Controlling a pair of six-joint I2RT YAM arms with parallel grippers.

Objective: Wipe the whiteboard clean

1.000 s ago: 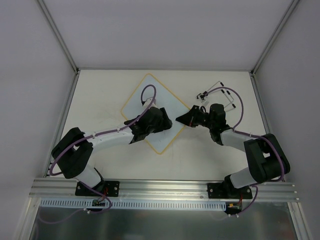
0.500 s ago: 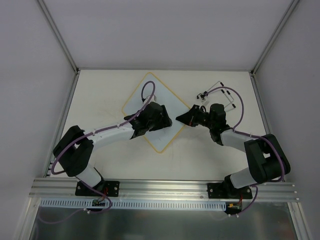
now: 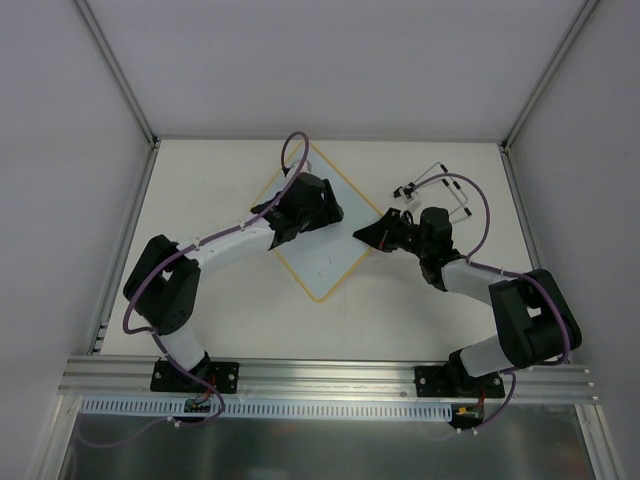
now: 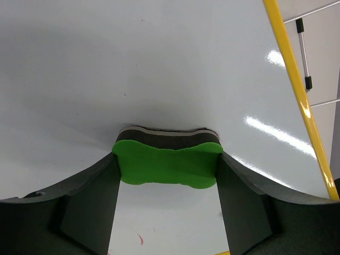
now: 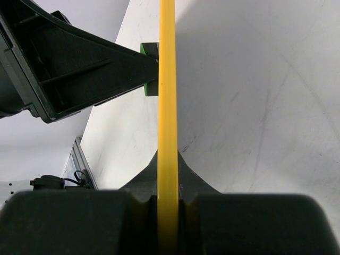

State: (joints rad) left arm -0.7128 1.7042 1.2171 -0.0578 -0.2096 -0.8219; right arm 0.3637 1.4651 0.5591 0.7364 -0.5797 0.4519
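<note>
The green eraser (image 4: pixel 167 164) is gripped by the left jaws on the whiteboard (image 3: pixel 325 265), whose frame is pinched by the right jaws. Only two small red marks seem left to be wiped.

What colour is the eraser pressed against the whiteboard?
The eraser is bright green with a dark underside, best seen in the left wrist view.

Lab: white aluminium-framed enclosure (image 3: pixel 117 70)

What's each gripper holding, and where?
Left gripper holds the green eraser by its two ends; right gripper clamps the whiteboard by its yellow frame edge.
</note>
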